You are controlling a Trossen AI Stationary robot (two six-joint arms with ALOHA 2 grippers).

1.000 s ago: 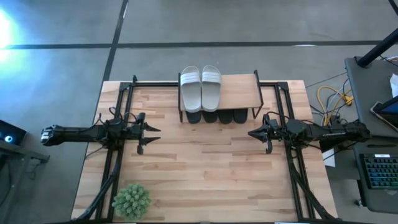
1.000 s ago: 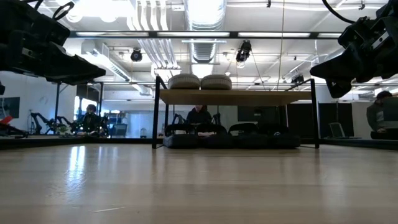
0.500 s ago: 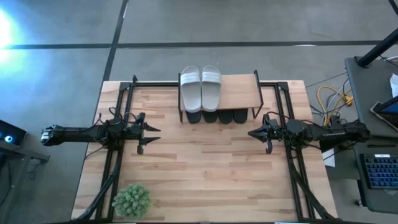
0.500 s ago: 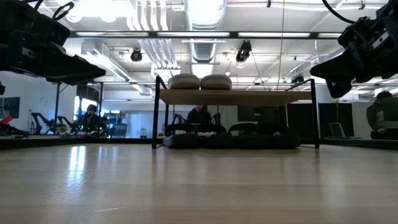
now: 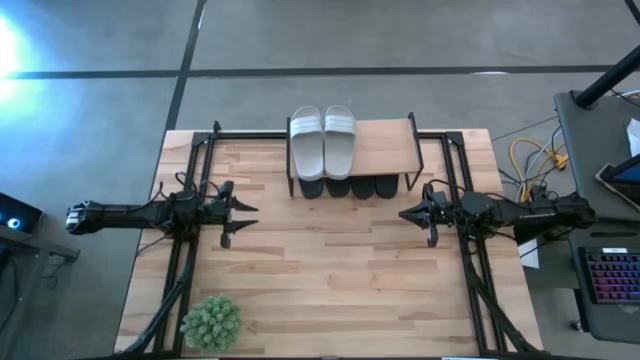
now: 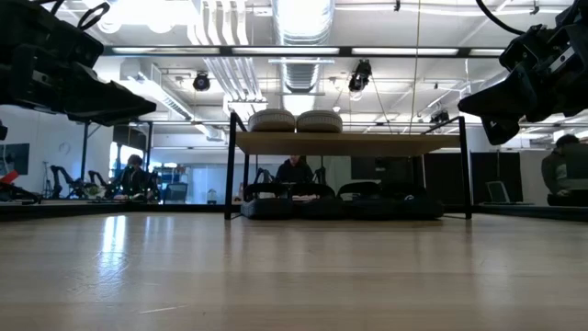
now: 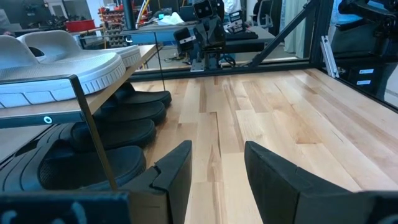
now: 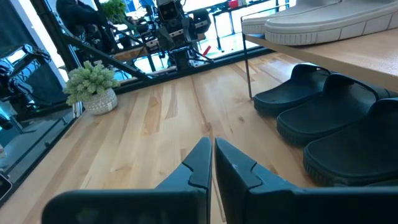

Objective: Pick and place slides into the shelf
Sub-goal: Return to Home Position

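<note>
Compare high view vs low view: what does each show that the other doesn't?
Only the high view: the potted plant at the table corner on the left arm's side, away from the shelf; the keyboard off the table's right side; the bare right half of the shelf top. Only the low view: the room behind, with a person seen through the shelf and ceiling lights. Both: grey slides side by side on top, black slides underneath, left gripper and right gripper apart from the shelf.

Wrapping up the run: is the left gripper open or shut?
Open: in the left wrist view the left gripper has its fingers apart, bare table between them.
</note>
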